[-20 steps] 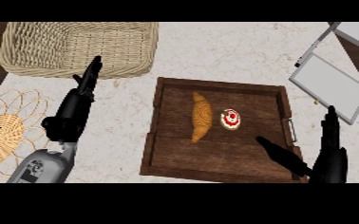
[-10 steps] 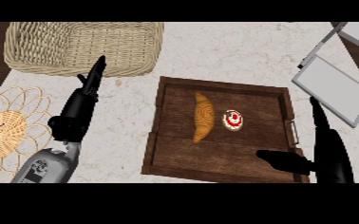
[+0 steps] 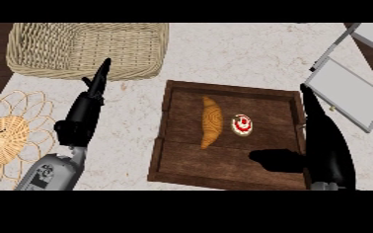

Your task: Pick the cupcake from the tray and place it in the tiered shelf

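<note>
**Cupcake on the tray, right hand beside it**

The cupcake (image 3: 243, 125), white with a red top, sits on the floor of the dark wooden tray (image 3: 218, 175), slightly right of its middle. Just beside it at nine o'clock lies a croissant (image 3: 210, 121), set lengthwise and apart from the cupcake. At four o'clock from the cupcake the right hand (image 3: 326, 143) stands over the tray's right rim, its fingers straight and pressed together pointing to twelve o'clock, thumb spread out toward nine o'clock over the tray floor; it touches nothing.

At two o'clock stands the grey tiered shelf (image 3: 342, 90). Far off at nine o'clock, the left hand (image 3: 86, 113) rests over the pale worktop (image 3: 233, 54), fingers straight and together, holding nothing. Beyond it are a wicker basket (image 3: 87, 49) at eleven o'clock and a woven mat (image 3: 20, 128) at the left edge.
</note>
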`<action>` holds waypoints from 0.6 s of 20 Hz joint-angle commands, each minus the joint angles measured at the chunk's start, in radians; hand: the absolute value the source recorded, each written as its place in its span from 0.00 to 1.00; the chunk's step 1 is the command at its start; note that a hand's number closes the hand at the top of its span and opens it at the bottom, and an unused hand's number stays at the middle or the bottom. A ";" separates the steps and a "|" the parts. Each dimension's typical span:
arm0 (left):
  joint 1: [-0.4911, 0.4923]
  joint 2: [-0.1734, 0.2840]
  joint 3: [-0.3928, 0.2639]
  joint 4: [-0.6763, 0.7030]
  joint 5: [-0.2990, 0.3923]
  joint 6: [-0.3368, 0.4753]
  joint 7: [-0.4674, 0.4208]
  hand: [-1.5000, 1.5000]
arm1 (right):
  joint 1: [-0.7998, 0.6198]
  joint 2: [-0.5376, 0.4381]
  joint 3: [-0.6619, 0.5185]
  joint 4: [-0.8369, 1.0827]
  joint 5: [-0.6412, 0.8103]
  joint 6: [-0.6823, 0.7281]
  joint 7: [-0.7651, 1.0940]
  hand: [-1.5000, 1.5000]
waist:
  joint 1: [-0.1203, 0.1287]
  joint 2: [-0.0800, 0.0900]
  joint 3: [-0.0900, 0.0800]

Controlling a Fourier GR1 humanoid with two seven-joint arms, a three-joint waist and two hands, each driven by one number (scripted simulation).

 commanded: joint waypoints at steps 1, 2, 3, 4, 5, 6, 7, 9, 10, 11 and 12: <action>0.026 -0.028 -0.018 0.092 0.018 -0.034 0.013 0.50 | -0.103 0.085 0.045 0.013 0.085 0.093 0.260 0.00 | -0.008 0.013 -0.008; 0.030 -0.021 -0.014 0.042 0.024 -0.028 0.048 0.50 | -0.111 0.094 0.049 -0.002 0.094 0.127 0.285 0.00 | -0.005 0.009 -0.008; 0.040 -0.027 -0.022 0.069 0.012 -0.028 0.025 0.50 | -0.141 0.117 0.046 0.016 0.117 0.134 0.290 0.00 | -0.006 0.011 -0.009; 0.032 -0.029 -0.017 0.064 0.024 -0.036 0.042 0.50 | -0.150 0.130 0.036 0.026 0.116 0.145 0.289 0.00 | -0.008 0.011 -0.008; 0.040 -0.014 -0.011 0.036 0.022 -0.038 0.043 0.50 | -0.163 0.154 0.022 0.017 0.146 0.179 0.290 0.00 | -0.009 0.007 -0.009; 0.050 -0.018 -0.008 0.065 0.023 -0.042 0.025 0.50 | -0.164 0.161 0.038 0.061 0.167 0.156 0.288 0.00 | -0.007 0.012 -0.008; 0.008 -0.048 -0.029 0.048 0.005 -0.012 0.077 0.50 | -0.147 0.183 0.042 0.032 0.188 0.182 0.291 0.00 | -0.023 0.008 -0.008; 0.026 -0.037 -0.008 0.086 0.009 -0.038 0.017 0.50 | -0.174 0.234 0.043 0.098 0.232 0.148 0.273 0.00 | -0.014 0.013 -0.007; 0.020 -0.021 0.009 0.098 0.019 -0.052 0.025 0.50 | -0.183 0.221 -0.017 0.086 0.188 0.191 0.265 0.00 | -0.019 0.014 -0.007; 0.026 -0.039 -0.014 0.066 0.007 -0.033 0.062 0.50 | -0.159 0.249 0.028 0.058 0.219 0.201 0.282 0.00 | -0.021 0.009 -0.007; 0.001 -0.037 -0.002 0.062 0.019 -0.041 0.084 0.50 | -0.143 0.258 0.013 0.081 0.232 0.184 0.259 0.00 | -0.023 0.010 -0.006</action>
